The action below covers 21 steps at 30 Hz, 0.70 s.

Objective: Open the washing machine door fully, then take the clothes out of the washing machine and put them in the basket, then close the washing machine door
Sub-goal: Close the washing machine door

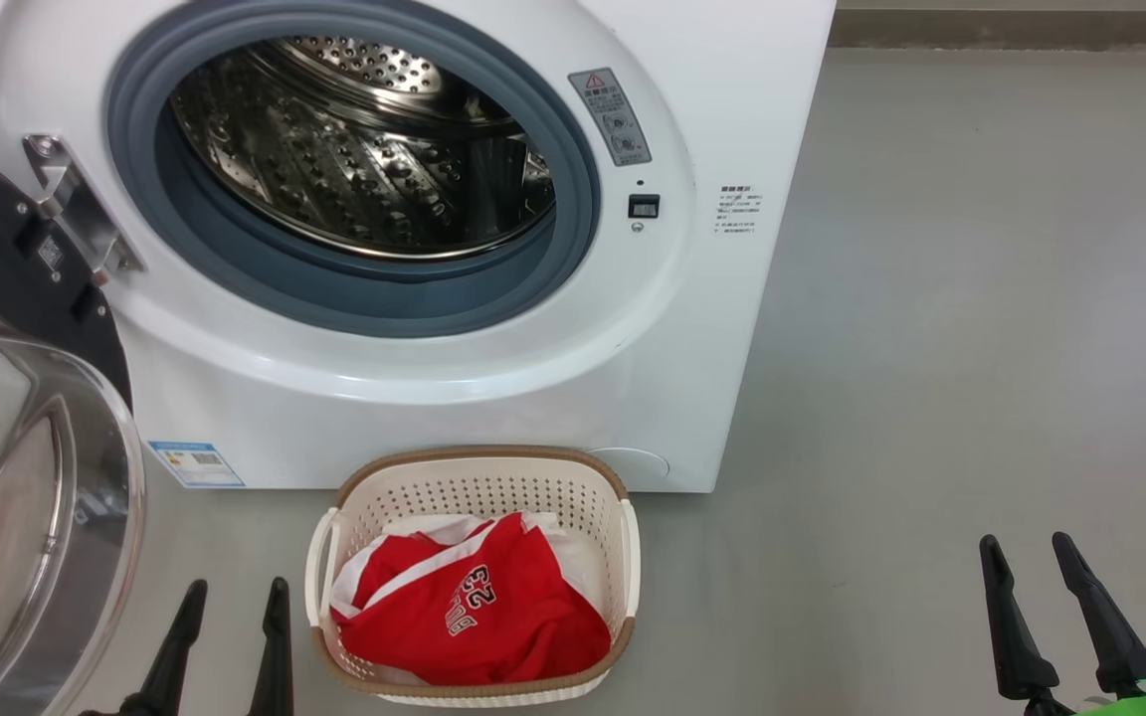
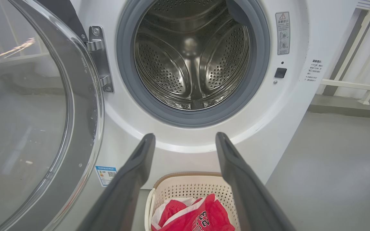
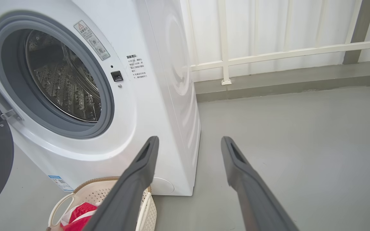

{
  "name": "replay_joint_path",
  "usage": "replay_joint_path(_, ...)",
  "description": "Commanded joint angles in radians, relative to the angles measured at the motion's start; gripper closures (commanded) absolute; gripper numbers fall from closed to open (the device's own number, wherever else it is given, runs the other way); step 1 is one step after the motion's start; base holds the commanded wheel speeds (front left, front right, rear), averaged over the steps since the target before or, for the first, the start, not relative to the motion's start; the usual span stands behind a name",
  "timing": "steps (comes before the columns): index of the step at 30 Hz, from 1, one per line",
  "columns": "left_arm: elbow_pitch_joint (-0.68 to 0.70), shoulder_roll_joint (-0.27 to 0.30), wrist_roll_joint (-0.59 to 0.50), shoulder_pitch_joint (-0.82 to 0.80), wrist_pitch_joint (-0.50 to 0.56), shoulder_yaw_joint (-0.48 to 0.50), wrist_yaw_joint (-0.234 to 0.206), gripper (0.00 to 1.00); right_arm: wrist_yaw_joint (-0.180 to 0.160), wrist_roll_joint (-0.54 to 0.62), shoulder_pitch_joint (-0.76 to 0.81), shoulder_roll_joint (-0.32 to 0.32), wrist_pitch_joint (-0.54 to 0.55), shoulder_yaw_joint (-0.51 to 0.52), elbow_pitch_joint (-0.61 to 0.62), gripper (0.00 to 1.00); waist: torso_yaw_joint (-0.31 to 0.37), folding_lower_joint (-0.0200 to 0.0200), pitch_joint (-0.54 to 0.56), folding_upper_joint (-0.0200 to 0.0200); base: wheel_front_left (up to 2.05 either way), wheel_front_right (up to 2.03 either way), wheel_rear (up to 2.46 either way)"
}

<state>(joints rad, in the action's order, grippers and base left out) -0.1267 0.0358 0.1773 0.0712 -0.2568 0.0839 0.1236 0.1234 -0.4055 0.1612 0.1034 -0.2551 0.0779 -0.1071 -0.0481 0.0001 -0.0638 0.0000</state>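
Unload looks done, door close left, and that's where it can go wrong.
Washing machine [image 1: 493,398]: drum reads empty, opening clear. Washing machine door [image 1: 26,517] hangs wide open off the machine's hinge side, and its curved glass bowl is slick, so a push there could slide off. Push the black rim instead. A weak push probably won't latch. Basket [image 1: 478,467] sits tight against the machine's front, below the opening, where the door's sweep might clip its rim. Clothes [image 1: 474,607], the red 23 jersey and white pieces, are bunched inside it. Left jaws and right jaws are both spread wide and empty, in front of the machine. The left ones are just beside the door and could snag it.
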Motion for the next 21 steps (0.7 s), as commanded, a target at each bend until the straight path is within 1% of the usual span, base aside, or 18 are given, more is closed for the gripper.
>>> replay_joint_path(1, 0.03, 0.015, 0.004, 0.0, -0.005, 0.03, -0.007, 0.0, 0.007, -0.003, -0.013, 0.017, -0.007, -0.019, 0.026, 0.0, -0.001, -0.0001, 0.002, 0.0, 0.0, 0.0, 0.0)
replay_joint_path(5, 0.034, 0.015, 0.002, 0.003, -0.005, 0.029, -0.01, 0.0, 0.007, -0.002, -0.013, 0.019, -0.007, -0.019, 0.026, 0.0, -0.003, -0.0001, 0.004, 0.0, -0.08, 0.08, 0.0)
replay_joint_path(9, 0.035, 0.015, 0.001, 0.005, -0.005, 0.027, -0.011, 0.0, 0.007, -0.002, -0.013, 0.021, -0.007, -0.019, 0.027, 0.0, -0.005, -0.0001, 0.004, 0.0, -0.57, 0.57, 0.0)
replay_joint_path(21, 0.049, 0.014, 0.007, 0.005, -0.005, 0.03, -0.017, 0.0, 0.007, -0.004, -0.017, 0.025, -0.007, -0.022, 0.029, 0.0, -0.006, -0.0001, -0.003, 0.0, -1.12, 1.12, 0.0)
